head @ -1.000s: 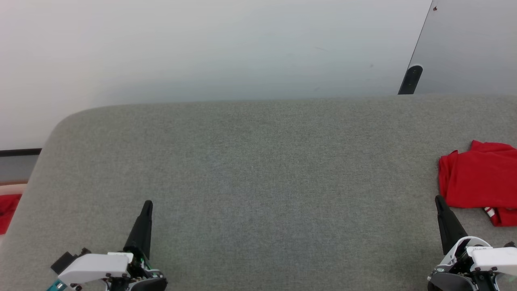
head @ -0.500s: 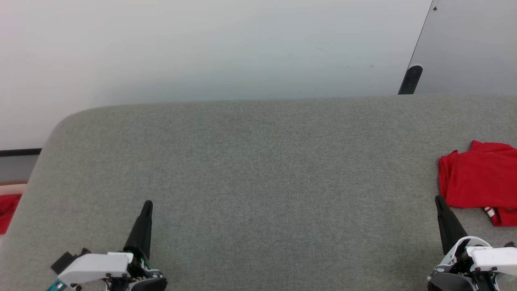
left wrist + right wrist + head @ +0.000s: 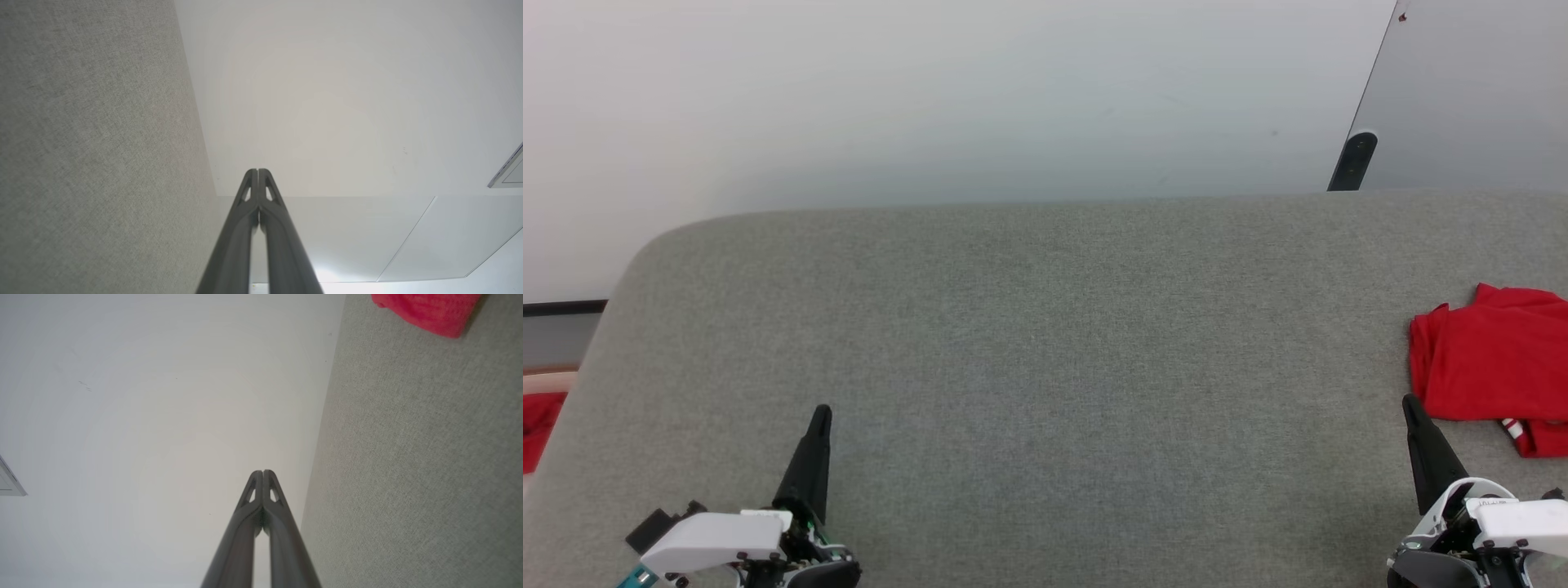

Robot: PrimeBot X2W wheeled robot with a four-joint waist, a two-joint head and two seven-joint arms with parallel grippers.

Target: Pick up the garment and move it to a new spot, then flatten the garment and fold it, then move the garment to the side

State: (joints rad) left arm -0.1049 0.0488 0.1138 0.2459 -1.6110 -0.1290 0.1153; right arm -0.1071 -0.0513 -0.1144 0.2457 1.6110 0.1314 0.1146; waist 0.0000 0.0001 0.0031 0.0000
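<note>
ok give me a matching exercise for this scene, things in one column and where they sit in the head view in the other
Things:
1 shirt
2 small red cloth
3 black bar
4 table

Places:
a past the table's left edge
b behind the table, upper right
c on the table, far right
d grey, spanning the middle

Pairs: 1-c, 2-a, 3-b, 4-d
</note>
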